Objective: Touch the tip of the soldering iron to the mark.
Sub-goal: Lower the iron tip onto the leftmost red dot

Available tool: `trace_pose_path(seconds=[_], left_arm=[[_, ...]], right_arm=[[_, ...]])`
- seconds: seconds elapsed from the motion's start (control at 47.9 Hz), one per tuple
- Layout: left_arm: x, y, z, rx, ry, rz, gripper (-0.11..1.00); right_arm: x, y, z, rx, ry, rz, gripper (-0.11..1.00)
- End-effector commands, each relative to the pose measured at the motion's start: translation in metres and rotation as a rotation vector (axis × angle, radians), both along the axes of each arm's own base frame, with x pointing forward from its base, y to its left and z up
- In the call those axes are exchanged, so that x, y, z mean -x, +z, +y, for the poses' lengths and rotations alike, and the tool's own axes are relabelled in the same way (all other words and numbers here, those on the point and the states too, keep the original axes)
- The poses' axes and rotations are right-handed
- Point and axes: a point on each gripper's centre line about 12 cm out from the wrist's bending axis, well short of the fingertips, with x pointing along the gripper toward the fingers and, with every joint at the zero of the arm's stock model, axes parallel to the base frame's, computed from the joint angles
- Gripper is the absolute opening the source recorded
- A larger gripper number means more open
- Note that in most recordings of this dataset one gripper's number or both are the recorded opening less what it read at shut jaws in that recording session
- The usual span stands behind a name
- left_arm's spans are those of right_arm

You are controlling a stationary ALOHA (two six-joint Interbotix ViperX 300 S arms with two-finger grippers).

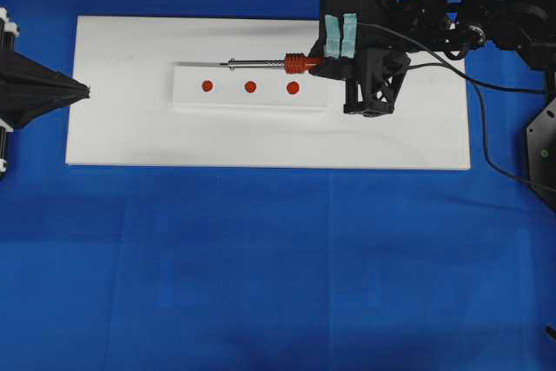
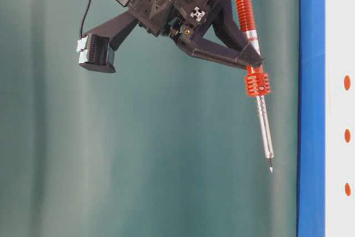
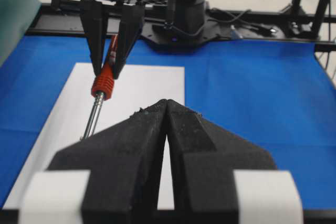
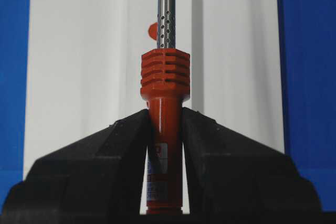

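Observation:
My right gripper point(image 1: 327, 62) is shut on the red-orange handle of the soldering iron point(image 1: 295, 64). Its silver shaft points left, running along the far edge of a raised white strip point(image 1: 252, 102). On that strip lie three round red marks point(image 1: 207, 86) point(image 1: 250, 87) point(image 1: 293, 88). The table-level view has the iron point(image 2: 259, 104) tilted, with its tip point(image 2: 270, 169) in the air, apart from the board. From the right wrist, the handle point(image 4: 165, 93) sits between the jaws and one mark point(image 4: 151, 31) peeks out beside the shaft. My left gripper point(image 1: 84, 89) point(image 3: 166, 103) is shut and empty at the board's left edge.
The strip rests on a large white board point(image 1: 261, 141) laid on a blue cloth point(image 1: 261, 267). The iron's black cord point(image 1: 480, 141) loops off to the right past the right arm point(image 1: 486, 15). The right arm's base point(image 3: 181, 22) stands behind the board in the left wrist view.

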Motion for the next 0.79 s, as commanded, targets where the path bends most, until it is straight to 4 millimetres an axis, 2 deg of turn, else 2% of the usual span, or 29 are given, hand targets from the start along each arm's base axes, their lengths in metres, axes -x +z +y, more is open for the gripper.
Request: trace_pose_path(seconds=[0.0,0.397,0.773], left_arm=[[-0.001,0.004,0.000,0.000,0.002,-0.012,0.00],[-0.001,0.004,0.000,0.000,0.002,-0.012,0.00],[-0.001,0.004,0.000,0.000,0.002,-0.012,0.00]], right_arm=[[-0.005,0.013,-0.001,0.011,-0.001,-0.041,0.06],[-0.009,0.007,-0.002,0.008,-0.003,-0.029,0.06],[-0.031,-0.029,-0.006,-0.002,-0.003,0.030,0.06]])
